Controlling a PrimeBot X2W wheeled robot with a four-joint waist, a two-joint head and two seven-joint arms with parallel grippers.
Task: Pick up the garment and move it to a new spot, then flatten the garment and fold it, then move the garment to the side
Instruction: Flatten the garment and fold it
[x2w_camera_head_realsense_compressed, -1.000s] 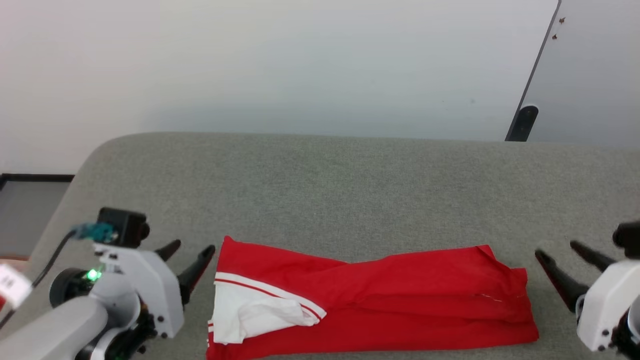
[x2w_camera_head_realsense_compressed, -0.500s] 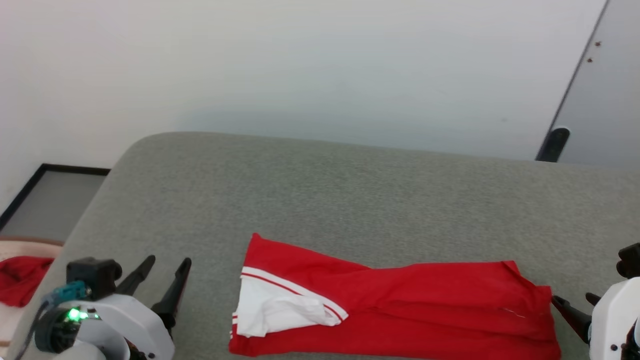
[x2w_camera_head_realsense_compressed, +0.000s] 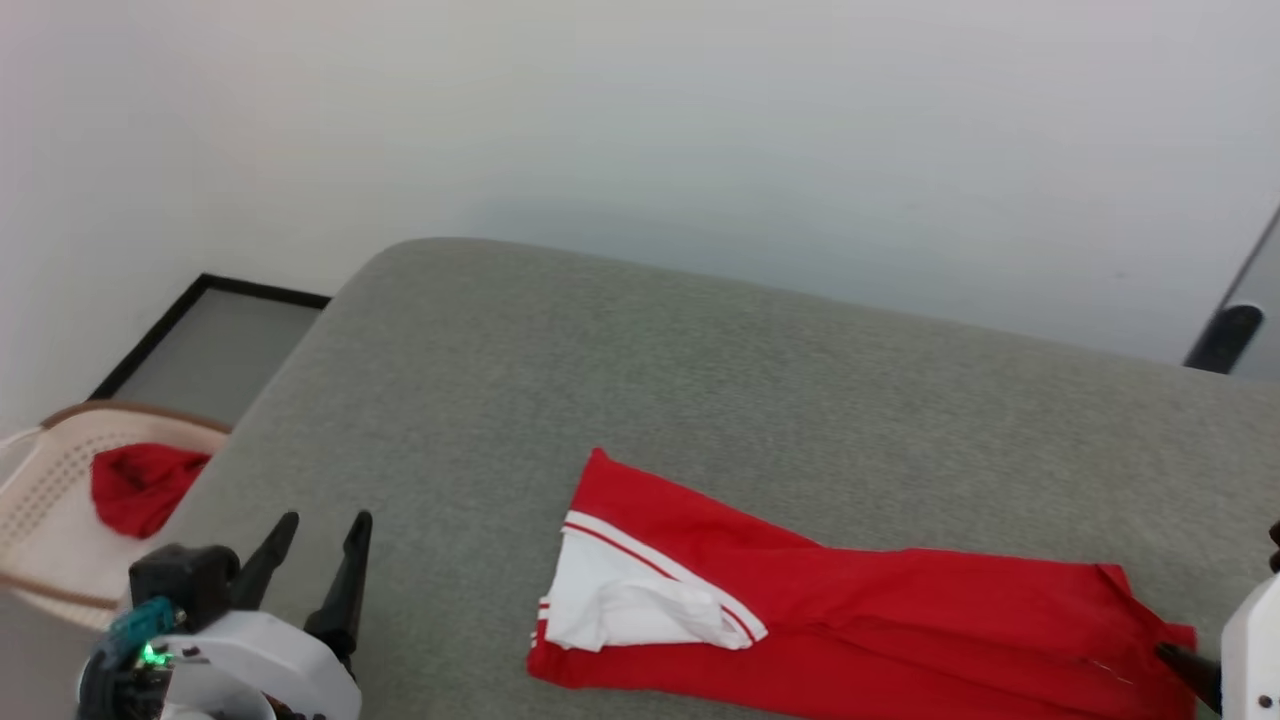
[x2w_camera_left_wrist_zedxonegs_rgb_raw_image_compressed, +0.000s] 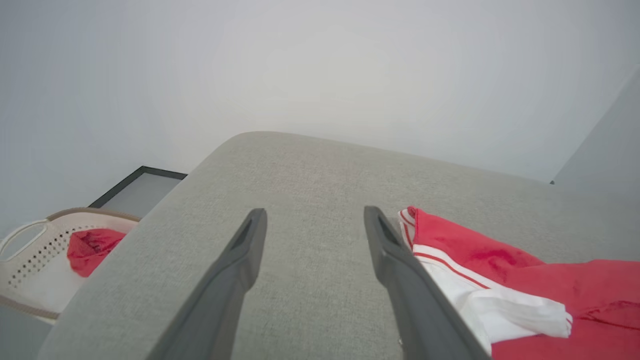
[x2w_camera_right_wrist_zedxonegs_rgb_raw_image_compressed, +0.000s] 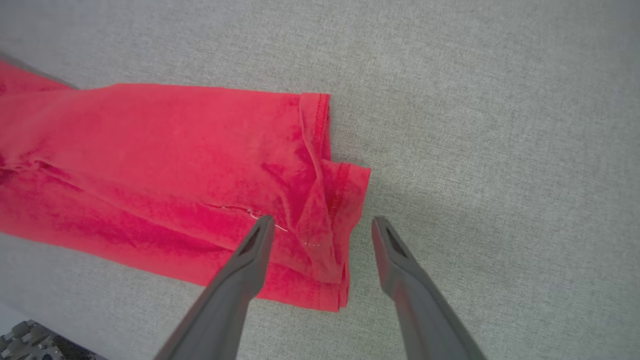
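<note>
The garment (x2w_camera_head_realsense_compressed: 900, 620) is a bright red shirt lying in a long folded band on the grey padded surface (x2w_camera_head_realsense_compressed: 600, 380). Its white sleeve (x2w_camera_head_realsense_compressed: 620, 610) with stripe trim is at the left end. My left gripper (x2w_camera_head_realsense_compressed: 322, 525) stands open at the lower left, well apart from the sleeve end. In the left wrist view the open left gripper (x2w_camera_left_wrist_zedxonegs_rgb_raw_image_compressed: 315, 212) is over bare grey fabric, with the garment (x2w_camera_left_wrist_zedxonegs_rgb_raw_image_compressed: 500, 260) to its right. My right gripper (x2w_camera_right_wrist_zedxonegs_rgb_raw_image_compressed: 322, 220) is open above the garment's (x2w_camera_right_wrist_zedxonegs_rgb_raw_image_compressed: 150, 165) red right end, and nothing is gripped. One right finger (x2w_camera_head_realsense_compressed: 1180, 665) shows over that end.
A beige perforated basket (x2w_camera_head_realsense_compressed: 40, 500) holding a plain red cloth (x2w_camera_head_realsense_compressed: 140, 485) stands past the surface's left edge. Grey floor edged by a black skirting lies behind it. A pale wall rises behind the surface, and the surface's far half is bare.
The whole view has swung left, bringing the basket in. The left gripper now stands farther from the garment's sleeve end. The right gripper, earlier beside the right end, is now over it.
</note>
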